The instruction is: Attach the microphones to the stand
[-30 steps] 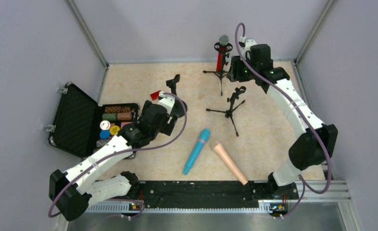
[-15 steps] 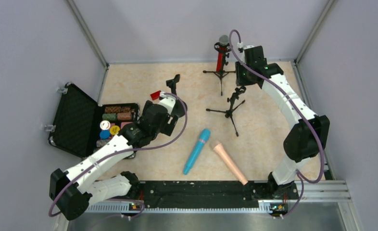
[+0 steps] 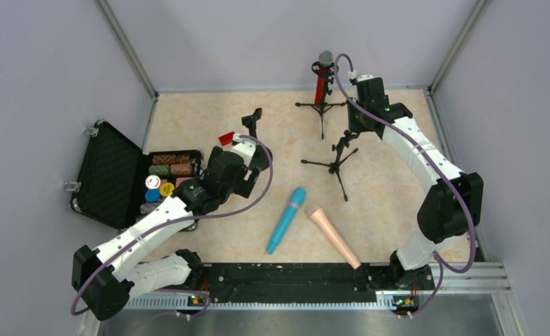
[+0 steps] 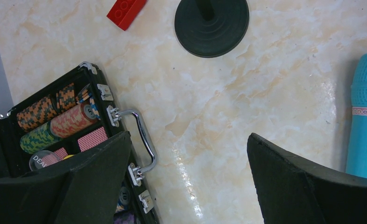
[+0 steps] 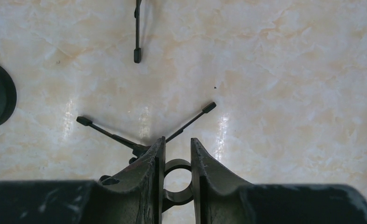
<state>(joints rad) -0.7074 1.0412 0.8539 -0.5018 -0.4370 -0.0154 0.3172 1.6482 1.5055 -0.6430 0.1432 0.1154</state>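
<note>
The glittery red microphone (image 3: 320, 82) stands clipped in the back tripod stand (image 3: 321, 108). The cyan-blue microphone (image 3: 287, 218) and the peach-pink microphone (image 3: 335, 236) lie on the table near the front; the cyan one also shows in the left wrist view (image 4: 366, 116). A second tripod stand (image 3: 338, 152) has an empty clip ring (image 5: 178, 182). My right gripper (image 3: 355, 124) (image 5: 177, 140) is at that ring, jaws narrowly apart around it. My left gripper (image 3: 253, 157) (image 4: 188, 140) is wide open and empty above bare table.
A third stand with a round black base (image 3: 253, 120) (image 4: 212, 23) is at the back left, with a small red block (image 3: 225, 138) (image 4: 126, 11) beside it. An open black case (image 3: 111, 171) of poker chips (image 4: 55, 116) lies at the left.
My right gripper has moved away from the red microphone's stand, toward the front, to the second tripod's clip. The left arm has not moved.
</note>
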